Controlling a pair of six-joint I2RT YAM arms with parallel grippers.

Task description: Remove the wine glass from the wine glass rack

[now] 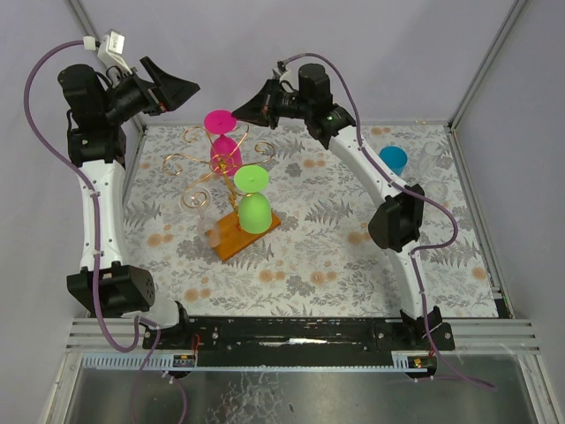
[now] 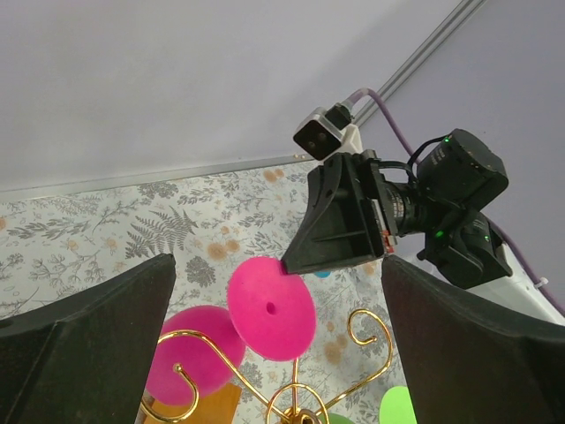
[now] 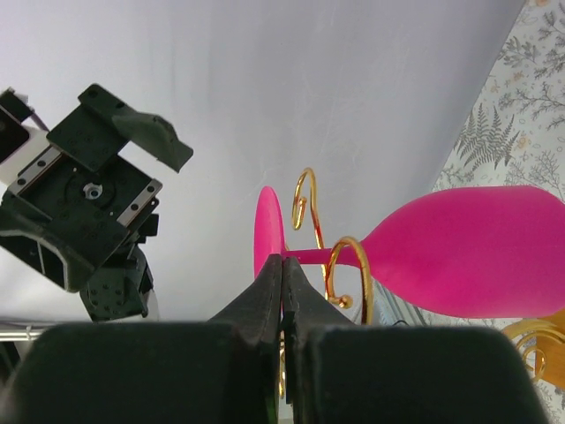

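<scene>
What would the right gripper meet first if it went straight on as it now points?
Most likely the pink wine glass: the shut right gripper points at its round foot and may touch it; depth is unclear.

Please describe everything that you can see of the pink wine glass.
The pink glass looks like opaque matte plastic, one colour throughout. It has a round flat foot, a thin stem and a rounded bowl. It hangs upside down, foot uppermost, with the stem held in a gold loop of the rack. The shut right end effector has its tip at the foot's rim, seemingly touching it.
</scene>
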